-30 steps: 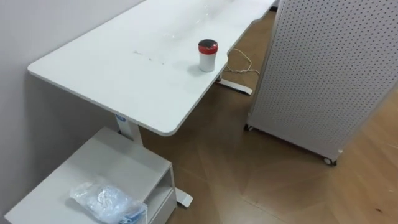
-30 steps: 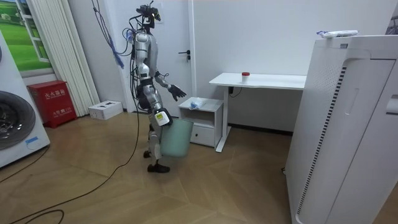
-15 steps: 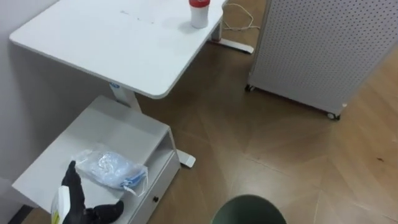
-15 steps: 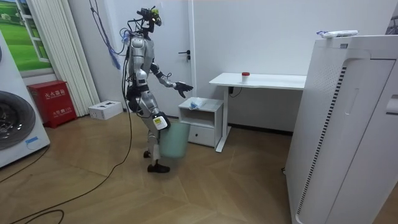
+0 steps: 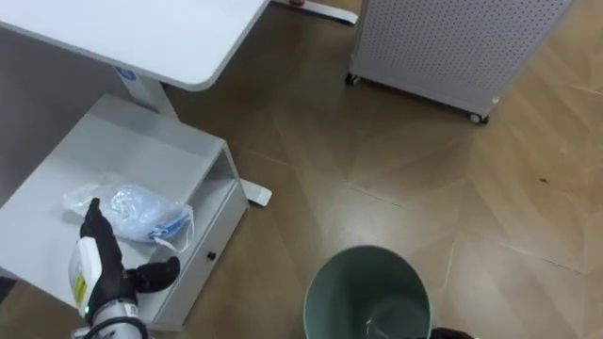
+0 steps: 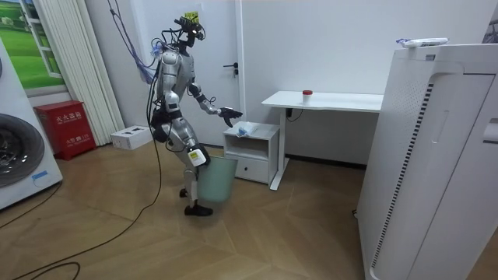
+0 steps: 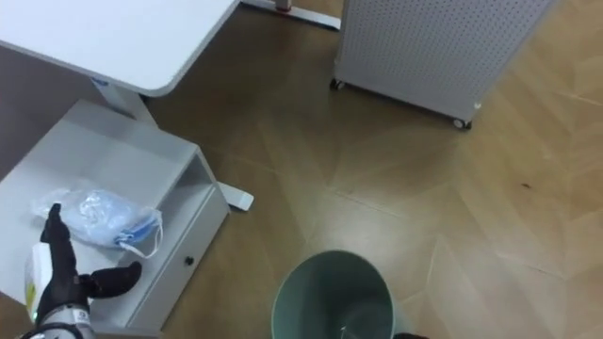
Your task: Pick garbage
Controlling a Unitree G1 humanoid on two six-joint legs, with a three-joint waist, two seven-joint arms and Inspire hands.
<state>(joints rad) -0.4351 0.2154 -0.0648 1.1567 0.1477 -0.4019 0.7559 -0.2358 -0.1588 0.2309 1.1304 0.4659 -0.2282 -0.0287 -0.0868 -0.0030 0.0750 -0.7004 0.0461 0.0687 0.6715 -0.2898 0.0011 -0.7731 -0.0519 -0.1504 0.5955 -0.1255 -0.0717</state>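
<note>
Now my left hand (image 5: 105, 271) is stretched out before me over the low white counter with a drawer (image 5: 141, 151). Its fingers are straight and point to 12 o'clock, the thumb is spread wide toward 3 o'clock, and it holds nothing. At 12 o'clock, by my fingertips, the crumpled clear plastic bag with blue stuff inside (image 5: 132, 209) lies on the counter's top; whether I touch it I cannot tell. At 3 o'clock is the round green plastic bin (image 5: 325, 282), with my right hand (image 6: 197, 155) low at its rim.

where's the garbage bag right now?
Lower left of the left eye view: the plastic bag lies on top of the low white cabinet, right by the open left hand.
</note>
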